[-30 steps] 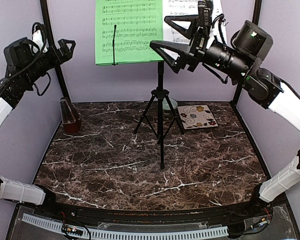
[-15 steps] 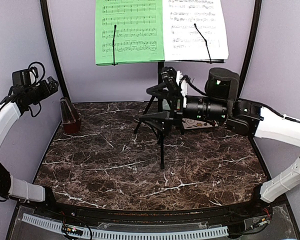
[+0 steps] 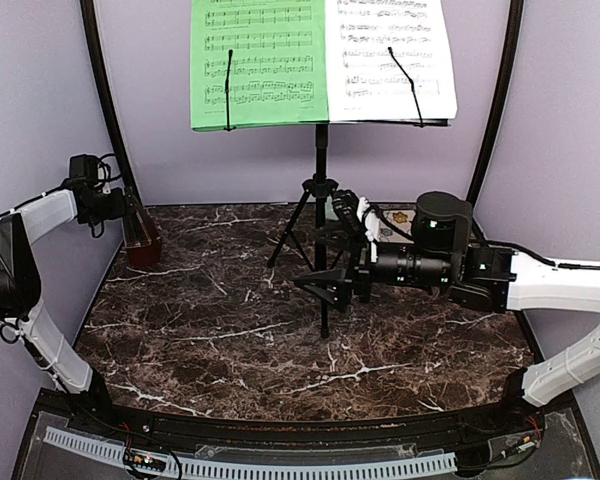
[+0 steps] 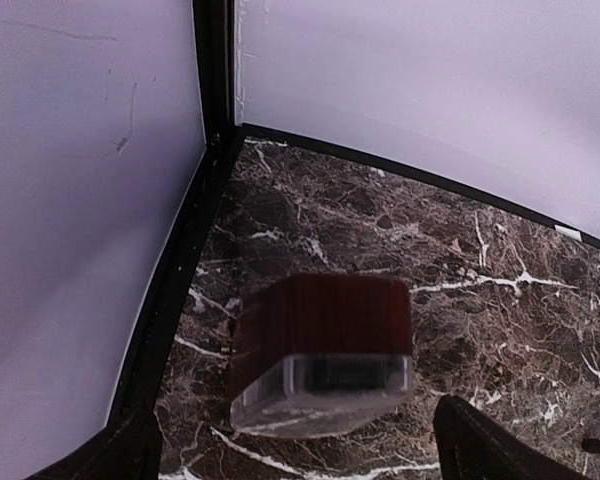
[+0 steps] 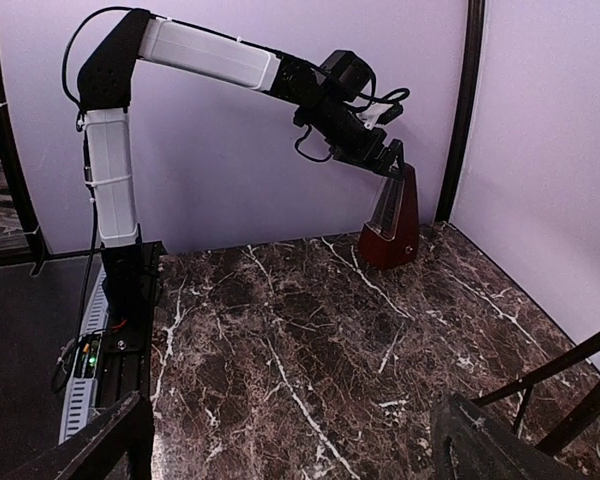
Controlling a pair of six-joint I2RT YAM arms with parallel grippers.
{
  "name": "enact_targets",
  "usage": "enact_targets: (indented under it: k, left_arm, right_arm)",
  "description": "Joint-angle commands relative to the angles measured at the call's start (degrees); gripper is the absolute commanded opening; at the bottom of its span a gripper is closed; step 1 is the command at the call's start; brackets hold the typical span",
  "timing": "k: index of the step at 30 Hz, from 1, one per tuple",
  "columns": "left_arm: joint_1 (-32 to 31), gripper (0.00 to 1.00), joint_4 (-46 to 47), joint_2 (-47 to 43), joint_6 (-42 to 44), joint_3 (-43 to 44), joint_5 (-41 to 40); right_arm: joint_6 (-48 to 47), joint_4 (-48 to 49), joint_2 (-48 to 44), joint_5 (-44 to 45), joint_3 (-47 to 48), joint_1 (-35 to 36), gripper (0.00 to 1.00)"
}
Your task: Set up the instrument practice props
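Metronome (image 3: pixel 138 232) sat in the far left corner of the marble surface (image 3: pixel 230 340). The left claw (image 3: pixel 123 204) hung wide open right over its tip, not gripping it. Music stand (image 3: pixel 321 160) stood upright toward the back, with the green sheet (image 3: pixel 258 65) and white sheet (image 3: pixel 390 60) side by side on its desk. Right claw (image 3: pixel 335 248) was low by the stand's legs, also spread open and empty.

Bright, even light; the close metronome (image 4: pixel 320 350) looks slightly blurred.

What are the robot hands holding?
Nothing. The left gripper hangs open over the metronome, and the right gripper is open too, near the music stand.
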Motion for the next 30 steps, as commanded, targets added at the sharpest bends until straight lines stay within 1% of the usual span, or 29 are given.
enact_targets:
  k: [1,5,9,11,13,16,18,24,26,30]
  left_arm:
    - [0.30,0.97,3.87,2.48,2.45,3.09,-0.77]
    - [0.31,0.95,7.53,4.53,2.95,1.72,1.30]
    - [0.31,0.90,11.54,4.60,3.88,-0.96,5.45]
    - [0.10,0.85,13.78,4.04,4.69,-2.71,7.24]
    - [-0.32,0.80,14.40,3.74,5.22,-3.60,7.00]
    - [-0.56,0.70,14.71,3.74,5.35,-4.58,6.58]
    - [-0.66,0.65,14.77,3.84,5.28,-4.93,6.31]
    - [-1.62,0.51,15.28,3.53,5.07,-5.55,6.77]
    - [-2.35,0.46,15.00,3.00,5.04,-5.55,7.26]
    - [-4.12,0.39,14.02,0.60,4.26,-5.47,8.43]
  right_arm:
    - [2.57,4.87,-2.59,2.61,-2.13,0.40,0.97]
    - [2.89,5.10,-3.71,3.78,-3.12,0.35,0.97]
    - [3.16,5.39,-4.17,4.46,-3.59,0.39,0.97]
    - [3.48,5.71,-4.18,4.70,-3.91,0.40,0.98]
    - [3.72,5.95,-4.09,5.31,-4.29,0.39,0.98]
    - [3.93,6.18,-4.09,6.78,-4.76,0.40,0.98]
    - [4.11,6.21,-4.02,8.01,-4.88,0.40,0.99]
    - [5.99,7.32,-3.91,14.10,-5.94,0.31,1.00]
    - [8.63,8.69,-3.85,17.16,-6.52,0.22,1.00]
    - [12.42,8.58,-2.60,22.69,-5.95,0.09,1.00]
